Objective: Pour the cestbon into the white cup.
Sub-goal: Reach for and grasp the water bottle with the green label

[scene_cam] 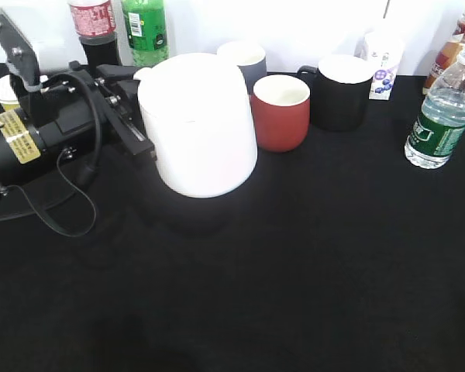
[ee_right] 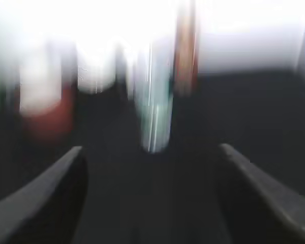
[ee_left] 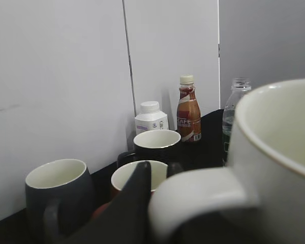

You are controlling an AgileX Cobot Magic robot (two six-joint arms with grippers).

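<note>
The white cup [scene_cam: 198,124] is a large white mug at the left centre. My left gripper [scene_cam: 136,116] is shut on its handle and seems to hold it well above the black table, with a shadow beneath. In the left wrist view the cup [ee_left: 277,152] fills the right side and the gripper [ee_left: 159,173] clamps the handle. The cestbon [scene_cam: 440,108] stands upright at the far right, cap off; it also shows in the left wrist view [ee_left: 233,114]. The right wrist view is blurred: my right gripper [ee_right: 151,157] is open and empty, with the cestbon [ee_right: 155,101] ahead of it.
A red mug [scene_cam: 280,112], a black mug [scene_cam: 341,91] and a grey mug [scene_cam: 244,58] stand behind the white cup. A cola bottle [scene_cam: 93,27], green soda bottle [scene_cam: 145,27], yellow paper cup [scene_cam: 4,91], white milk bottle [scene_cam: 381,66] and brown coffee bottle [scene_cam: 453,46] line the back.
</note>
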